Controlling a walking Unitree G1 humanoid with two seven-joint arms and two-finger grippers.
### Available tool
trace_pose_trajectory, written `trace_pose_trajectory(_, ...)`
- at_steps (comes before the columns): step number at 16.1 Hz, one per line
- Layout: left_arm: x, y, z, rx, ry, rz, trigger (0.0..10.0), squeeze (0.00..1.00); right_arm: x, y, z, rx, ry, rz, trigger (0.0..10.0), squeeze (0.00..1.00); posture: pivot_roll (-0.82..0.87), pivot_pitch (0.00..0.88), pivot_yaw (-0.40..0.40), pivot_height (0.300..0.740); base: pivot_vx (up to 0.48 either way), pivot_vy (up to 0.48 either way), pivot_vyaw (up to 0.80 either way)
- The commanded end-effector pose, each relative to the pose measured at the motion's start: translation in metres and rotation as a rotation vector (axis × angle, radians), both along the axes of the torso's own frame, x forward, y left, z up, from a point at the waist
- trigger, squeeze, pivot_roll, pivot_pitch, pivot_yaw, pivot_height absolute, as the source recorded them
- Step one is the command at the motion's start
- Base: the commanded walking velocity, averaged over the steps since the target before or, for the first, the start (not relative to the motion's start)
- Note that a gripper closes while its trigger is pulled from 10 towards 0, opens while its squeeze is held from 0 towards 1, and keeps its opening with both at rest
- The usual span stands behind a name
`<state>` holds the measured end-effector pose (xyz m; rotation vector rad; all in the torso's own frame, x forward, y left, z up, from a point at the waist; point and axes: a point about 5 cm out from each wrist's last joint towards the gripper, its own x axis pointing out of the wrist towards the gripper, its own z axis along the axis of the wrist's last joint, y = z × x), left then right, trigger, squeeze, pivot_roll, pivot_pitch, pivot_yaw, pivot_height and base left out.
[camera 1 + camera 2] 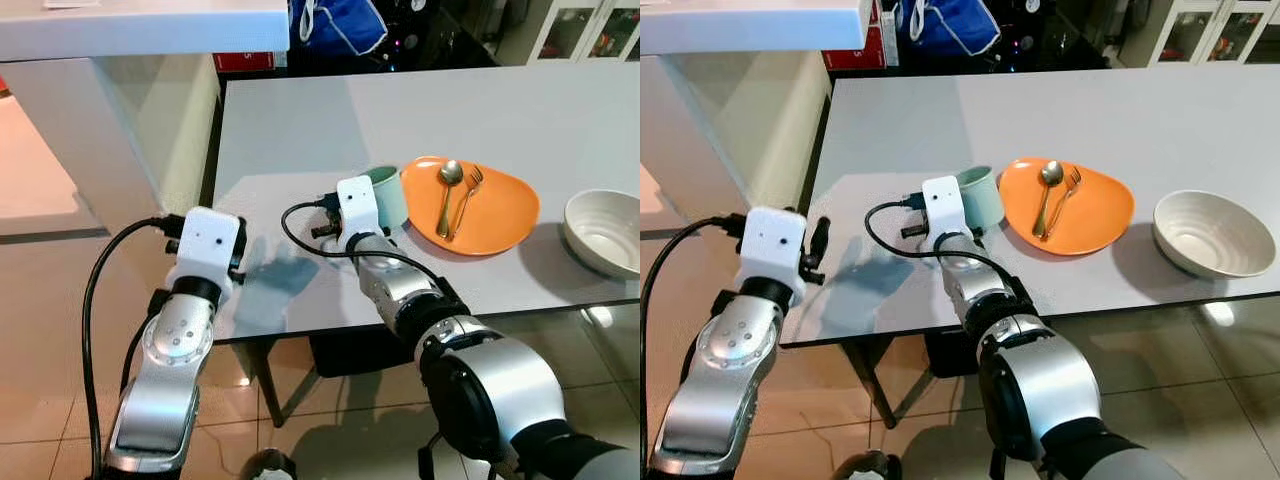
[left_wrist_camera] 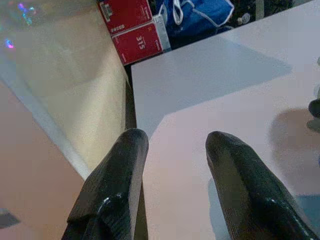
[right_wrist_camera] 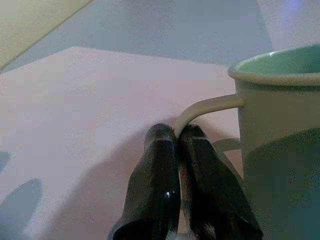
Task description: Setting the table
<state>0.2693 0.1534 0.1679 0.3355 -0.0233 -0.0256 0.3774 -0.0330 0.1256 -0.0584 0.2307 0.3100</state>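
The pale green enamel mug with a cream rim and thin looped handle [image 3: 280,115] stands upright on the grey table top [image 1: 520,110], just beside the left edge of the flat orange plate [image 1: 500,215]. On that plate lie 1 gold spoon [image 1: 449,195] and 1 gold fork [image 1: 468,200] side by side. A white ribbed bowl [image 1: 1212,232] sits further right, cut off in the left eye view.

From the head, the right arm's white wrist block hides the mug's handle and a little of its left side. The right gripper [image 3: 178,137] reaches forward over the table, its 2 black fingers [image 3: 155,185] clamped together on the handle, apparently pinching it. The left gripper [image 2: 175,145] hovers at the table's near left edge, fingers spread and holding nothing.
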Motion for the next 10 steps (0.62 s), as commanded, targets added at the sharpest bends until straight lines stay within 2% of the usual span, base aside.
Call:
trace_pose_trajectory(1, -0.004, 0.003, 0.003, 0.018, -0.005, 0.01, 10.0, 0.0, -0.008, -0.001, -0.018, -0.017, 0.074, -0.008, 10.0, 0.0, 0.38, 0.141, 0.035, 0.74, 0.0, 0.0, 0.0)
trace_pose_trajectory(4, -0.007, 0.006, 0.005, 0.025, -0.008, 0.02, 10.0, 0.0, -0.01, 0.001, -0.021, 0.004, 0.089, -0.012, 10.0, 0.0, 0.39, 0.147, 0.035, 0.74, 0.0, 0.0, 0.0)
trace_pose_trajectory(5, -0.008, 0.006, 0.005, 0.028, -0.006, 0.022, 10.0, 0.0, -0.011, 0.002, -0.022, 0.021, 0.097, -0.014, 10.0, 0.74, 0.39, 0.15, 0.035, 0.74, 0.0, 0.0, 0.0)
trace_pose_trajectory(6, -0.008, 0.006, 0.006, 0.029, -0.005, 0.022, 10.0, 0.0, -0.012, 0.003, -0.023, 0.024, 0.098, -0.014, 10.0, 1.0, 0.39, 0.151, 0.035, 0.74, 0.0, 0.0, 0.0)
trace_pose_trajectory(10, -0.009, 0.004, 0.005, 0.035, 0.002, 0.016, 10.0, 0.0, -0.016, 0.004, -0.029, 0.038, 0.118, -0.022, 10.0, 1.0, 0.39, 0.155, 0.038, 0.74, 0.0, 0.0, 0.0)
